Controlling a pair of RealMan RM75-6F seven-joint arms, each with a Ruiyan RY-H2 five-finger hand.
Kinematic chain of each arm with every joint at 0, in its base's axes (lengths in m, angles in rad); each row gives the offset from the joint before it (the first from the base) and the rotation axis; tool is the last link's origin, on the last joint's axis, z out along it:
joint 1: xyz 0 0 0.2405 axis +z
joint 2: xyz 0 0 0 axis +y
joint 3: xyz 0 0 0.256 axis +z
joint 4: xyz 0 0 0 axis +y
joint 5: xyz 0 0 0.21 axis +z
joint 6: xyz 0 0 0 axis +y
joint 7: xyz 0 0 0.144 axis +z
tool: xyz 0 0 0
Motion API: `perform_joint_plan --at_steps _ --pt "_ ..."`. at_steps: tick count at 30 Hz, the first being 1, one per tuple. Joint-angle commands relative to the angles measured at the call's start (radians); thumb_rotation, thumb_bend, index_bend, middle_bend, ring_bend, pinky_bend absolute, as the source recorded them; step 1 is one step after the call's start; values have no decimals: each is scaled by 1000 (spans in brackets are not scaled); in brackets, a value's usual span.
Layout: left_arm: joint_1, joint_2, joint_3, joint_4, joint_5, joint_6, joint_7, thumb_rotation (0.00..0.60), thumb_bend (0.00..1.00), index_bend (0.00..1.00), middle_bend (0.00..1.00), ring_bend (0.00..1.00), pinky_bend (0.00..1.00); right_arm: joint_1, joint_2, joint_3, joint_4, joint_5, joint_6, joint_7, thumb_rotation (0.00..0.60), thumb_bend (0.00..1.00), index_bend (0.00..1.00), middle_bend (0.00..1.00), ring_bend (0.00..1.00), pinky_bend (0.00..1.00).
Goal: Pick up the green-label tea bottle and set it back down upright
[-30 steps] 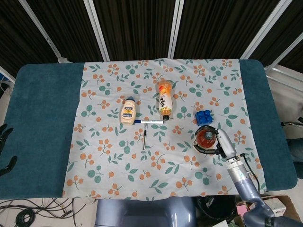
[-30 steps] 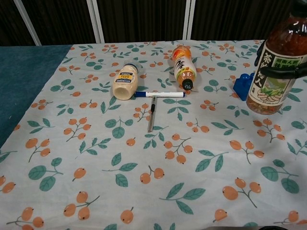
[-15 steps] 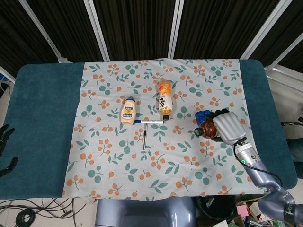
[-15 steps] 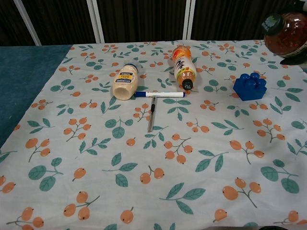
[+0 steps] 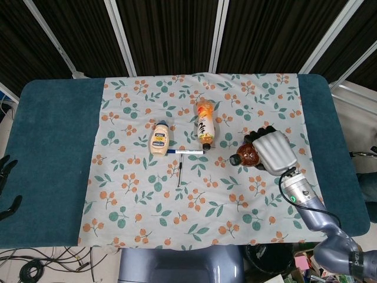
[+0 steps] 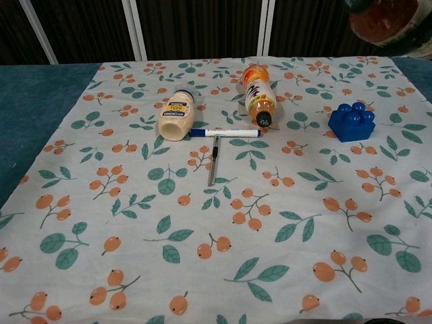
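Note:
The tea bottle (image 5: 247,155) with brown liquid is held in the air by my right hand (image 5: 272,151) over the right side of the flowered cloth. It is tilted, with its dark cap pointing left in the head view. The hand covers its green label. In the chest view only part of the tea bottle (image 6: 386,20) shows at the top right edge, well above the table. My left hand (image 5: 6,177) hangs off the table's left edge, holding nothing, with its dark fingers apart.
An orange bottle (image 5: 204,125) and a mayonnaise bottle (image 5: 160,139) lie on the flowered cloth (image 5: 141,194). A blue-capped marker (image 5: 185,151) and a thin dark pen (image 5: 179,173) lie beside them. A blue toy brick (image 6: 351,122) sits under the raised bottle.
My right hand kept hold of the tea bottle in the air, tipped it from upright and carried it up and away from the front edge. The blue brick is now uncovered in the chest view.

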Motion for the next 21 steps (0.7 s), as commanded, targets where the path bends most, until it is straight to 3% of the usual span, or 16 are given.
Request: perform_joint_plan --at_steps 1,2,14,17,21 --pt "0 0 0 0 0 0 -2 600 374 68 0 2 46 -58 -32 120 -145 -29 119 767 600 255 505 528 583 690" --pt "-1 0 0 1 1 -1 -2 600 374 68 0 2 46 -70 -21 137 -165 -26 117 907 600 255 505 527 583 690" --pt "-1 -2 0 3 3 1 0 600 373 68 0 2 46 -132 89 170 -160 -167 53 1945 600 255 505 520 576 674" --pt "-1 -2 0 4 2 0 -1 600 373 68 0 2 46 -128 101 144 -104 -217 45 2015 600 255 505 521 576 674" --pt "-1 -1 0 3 2 0 -2 600 374 68 0 2 46 -115 105 91 -49 -246 11 1863 600 256 505 523 576 675"
